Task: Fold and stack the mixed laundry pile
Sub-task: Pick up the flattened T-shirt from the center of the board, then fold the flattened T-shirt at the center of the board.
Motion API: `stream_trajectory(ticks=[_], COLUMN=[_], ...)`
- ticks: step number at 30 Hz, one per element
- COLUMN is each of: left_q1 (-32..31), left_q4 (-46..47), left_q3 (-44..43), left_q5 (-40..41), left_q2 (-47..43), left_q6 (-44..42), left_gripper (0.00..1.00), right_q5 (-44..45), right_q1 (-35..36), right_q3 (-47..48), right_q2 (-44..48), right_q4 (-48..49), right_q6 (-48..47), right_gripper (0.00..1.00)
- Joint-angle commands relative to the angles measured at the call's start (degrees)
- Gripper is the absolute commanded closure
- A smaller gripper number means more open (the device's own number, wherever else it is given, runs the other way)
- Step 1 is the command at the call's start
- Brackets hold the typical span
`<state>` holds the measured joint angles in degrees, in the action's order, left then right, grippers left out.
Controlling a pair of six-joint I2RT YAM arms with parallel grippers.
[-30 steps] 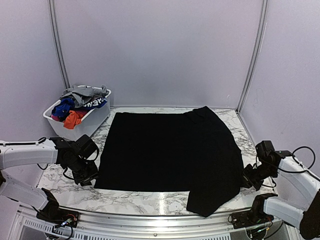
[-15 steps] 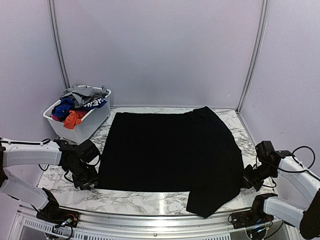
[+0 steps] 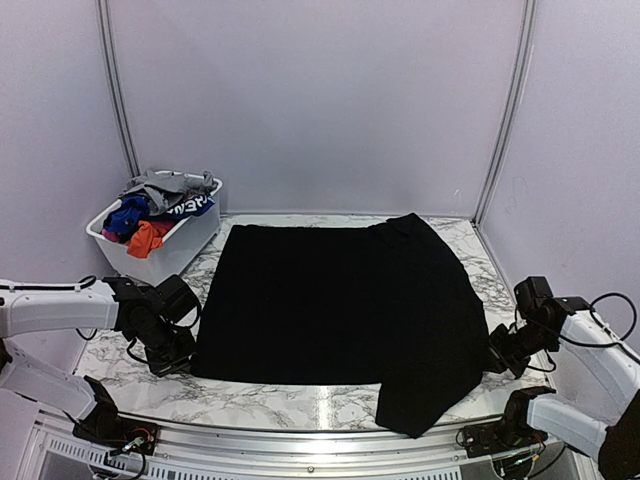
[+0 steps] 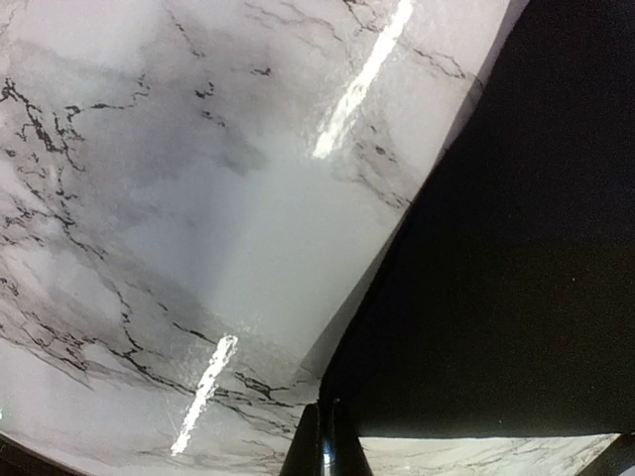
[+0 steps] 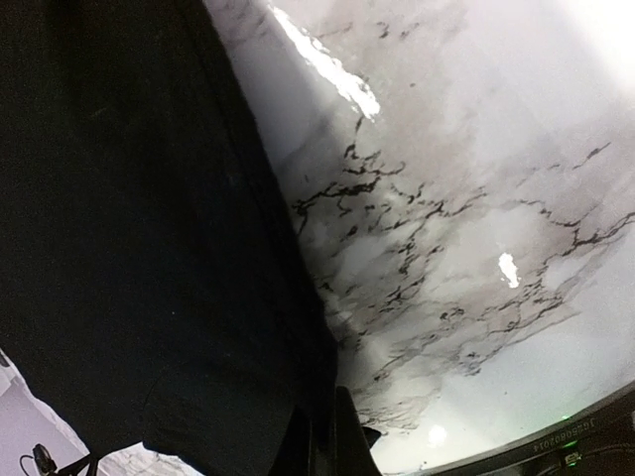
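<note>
Left gripper (image 3: 184, 356) sits low on the marble table (image 3: 270, 405), on the left side near the front. Its two fingers (image 4: 316, 444) are pressed tight together, right at the near left corner of the black garment (image 3: 340, 300). The wrist view shows the tips touching that corner, but you cannot tell if any cloth is caught between them. Behind this arm, at the back left of the table, stands a white basket (image 3: 172, 257). The rest of the laundry pile (image 3: 152, 212) is heaped inside it: a grey piece (image 3: 160, 185) on top, a blue piece (image 3: 124, 214) below, and an orange-red piece (image 3: 146, 238) at the front. The black garment lies spread out flat over the middle of the table. Its right part is folded over and hangs down to the front edge. Right gripper (image 3: 499, 358) sits low at the right edge of the black garment. Its fingers (image 5: 349, 441) are also closed together, with the dark cloth just beside and touching them. Whether they pinch the cloth cannot be told.
</note>
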<state>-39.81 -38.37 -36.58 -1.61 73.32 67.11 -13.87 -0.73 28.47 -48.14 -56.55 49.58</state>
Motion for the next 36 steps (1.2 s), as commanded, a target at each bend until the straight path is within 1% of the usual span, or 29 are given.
stream_trajectory(ticks=[1,6,13,20,23,26,30,36], left_q1=[-0.18,0.30,4.94,9.72,11.43,12.78,14.00,15.46], left_q4=[-4.90,-7.42,-7.78,-7.74,-7.70,-7.64,-6.65,-4.67], left_q3=[-1.92,-7.42,-14.16,-20.99,-23.86,-26.29,-28.26,-29.42], left_q5=[-1.54,-0.42,0.55,1.34,3.66,4.35,6.05,6.67], left_q2=[-2.84,-1.74,1.43,6.58,9.40,12.36,15.95,19.95], left_q6=[1.02,0.12,-3.51,-8.51,-10.96,-12.60,-14.25,-15.54], left_gripper=[1.00,1.00,1.00,1.00,1.00,1.00,1.00,1.00], right_q5=[0.72,-0.32,-1.11,-0.69,-0.90,-1.57,-2.06,-2.57], right_q1=[0.56,0.56,0.56,0.39,0.06,-0.06,-0.07,-0.23], right_q3=[4.27,6.63,10.24,14.46,16.42,18.46,22.26,27.44], right_q2=[1.11,0.38,-4.52,-13.64,-18.53,-23.15,-29.08,-36.09], right_q4=[-3.06,-3.07,1.03,7.81,11.09,13.69,16.92,18.89], right_q6=[1.14,2.53,3.91,3.66,3.21,3.07,3.15,2.37], right_gripper=[1.00,1.00,1.00,1.00,1.00,1.00,1.00,1.00])
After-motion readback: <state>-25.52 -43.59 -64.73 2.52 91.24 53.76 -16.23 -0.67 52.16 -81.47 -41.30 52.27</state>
